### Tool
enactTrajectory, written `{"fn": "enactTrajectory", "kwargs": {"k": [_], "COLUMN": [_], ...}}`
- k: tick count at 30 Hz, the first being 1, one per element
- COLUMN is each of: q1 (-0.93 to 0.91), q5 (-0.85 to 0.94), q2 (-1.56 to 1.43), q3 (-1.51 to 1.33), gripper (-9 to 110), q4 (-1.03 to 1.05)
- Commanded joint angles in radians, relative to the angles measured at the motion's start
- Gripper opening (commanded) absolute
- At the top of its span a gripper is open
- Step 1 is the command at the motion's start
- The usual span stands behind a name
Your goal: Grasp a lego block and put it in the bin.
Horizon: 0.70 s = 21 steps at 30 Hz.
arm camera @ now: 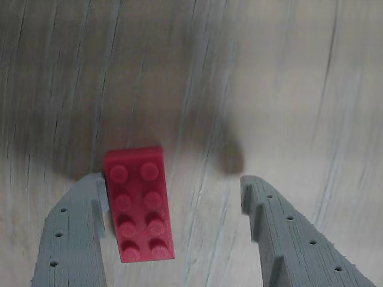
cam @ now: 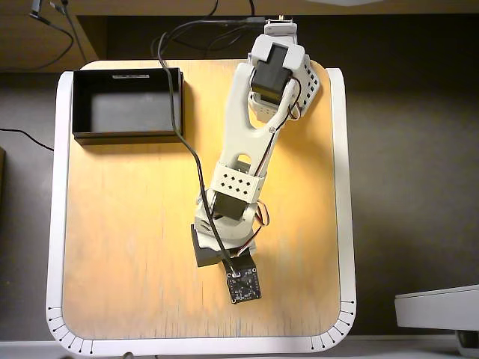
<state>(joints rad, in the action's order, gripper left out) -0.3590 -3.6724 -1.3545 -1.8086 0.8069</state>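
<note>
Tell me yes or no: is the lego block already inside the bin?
No. The lego block lies on the wooden table between the open gripper fingers.

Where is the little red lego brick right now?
In the wrist view the lego block lies on the wooden table, between the open gripper fingers, close against the left one; the overhead view hides it.

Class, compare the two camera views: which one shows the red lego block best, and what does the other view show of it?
The wrist view shows the lego block best: it fills the foreground, studs visible, lying on the table between the open gripper fingers, close against the left-hand one. In the overhead view the arm covers that spot, so the block cannot be seen.
</note>
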Motion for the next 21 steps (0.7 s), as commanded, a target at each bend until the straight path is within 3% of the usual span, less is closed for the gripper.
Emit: {"fn": "enactTrajectory", "kwargs": {"k": [1, 9, 14, 21], "q1": [-0.006, 0.014, 0.015, 0.015], "q5": [0.005, 0.037, 0.034, 0.029], "q2": [-0.029, -0.060, -0.060, -0.072], "q3": [0.110, 0.110, 0.110, 0.112], "gripper": [20, 18, 1, 0], "q4": [0.044, 0.149, 0.147, 0.147]}}
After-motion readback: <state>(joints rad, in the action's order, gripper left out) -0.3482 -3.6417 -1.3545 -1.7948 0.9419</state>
